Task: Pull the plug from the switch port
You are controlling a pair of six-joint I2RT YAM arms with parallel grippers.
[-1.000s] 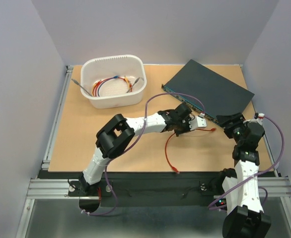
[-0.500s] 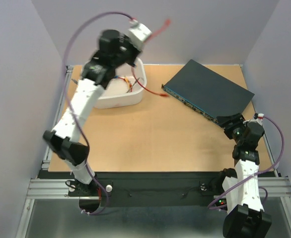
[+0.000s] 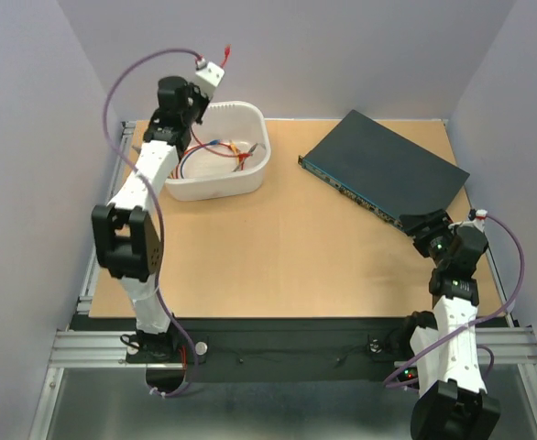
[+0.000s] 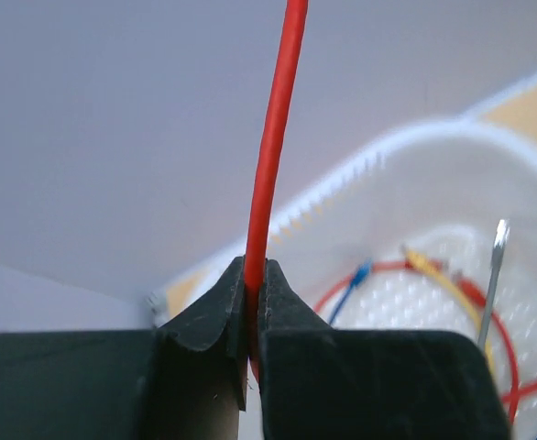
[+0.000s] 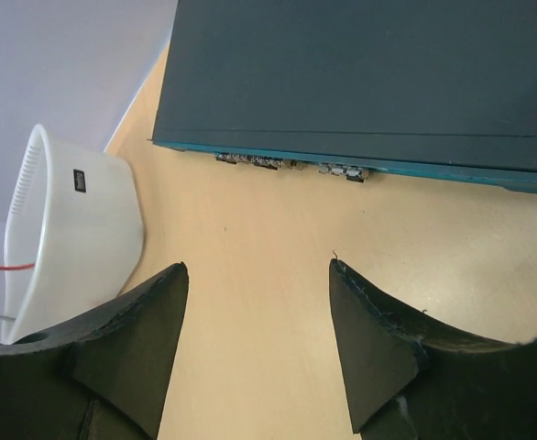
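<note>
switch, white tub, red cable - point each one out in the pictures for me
switch (image 3: pixel 388 170), top external view, on its flat top panel
white tub (image 3: pixel 215 189), top external view, on its near outer wall
red cable (image 4: pixel 272 147), left wrist view, on its straight mid stretch

Top cam: overhead from the near edge, whole worktop (image 3: pixel 287 257). Left wrist: tight on far-left-corner tub (image 4: pixel 406 142). Right wrist: low, facing switch (image 5: pixel 360 73) port edge. Tub's in all three.

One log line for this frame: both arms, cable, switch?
left gripper shut on red cable, held high near white tub | right gripper open, empty, near switch | visible ports: nothing plugged in
</note>
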